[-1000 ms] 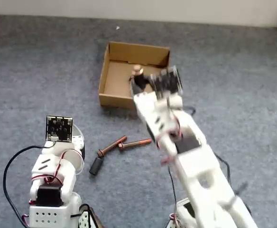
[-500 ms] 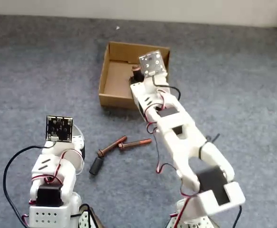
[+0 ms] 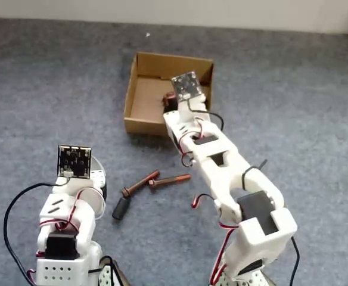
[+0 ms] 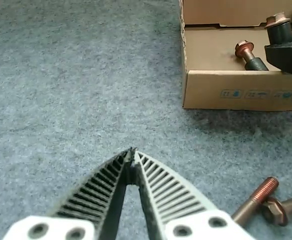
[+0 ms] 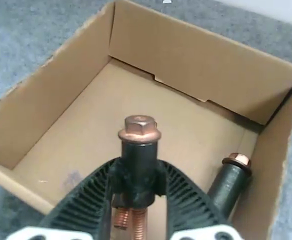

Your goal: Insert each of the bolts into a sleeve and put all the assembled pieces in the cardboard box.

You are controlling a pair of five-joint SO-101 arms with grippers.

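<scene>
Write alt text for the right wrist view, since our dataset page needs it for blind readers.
The right end effector grips a black sleeve with a copper bolt through it, held upright over the open cardboard box. A second assembled piece lies inside the box, beside one of its walls.

You have two white arms, the left arm [image 3: 67, 208] and the right arm [image 3: 224, 173], with black servos [image 3: 61, 245], red and black cables [image 3: 7, 223], and square camera boards [image 3: 74, 161]. The left gripper [image 4: 132, 155] has black ribbed fingers [image 4: 161, 192].
</scene>
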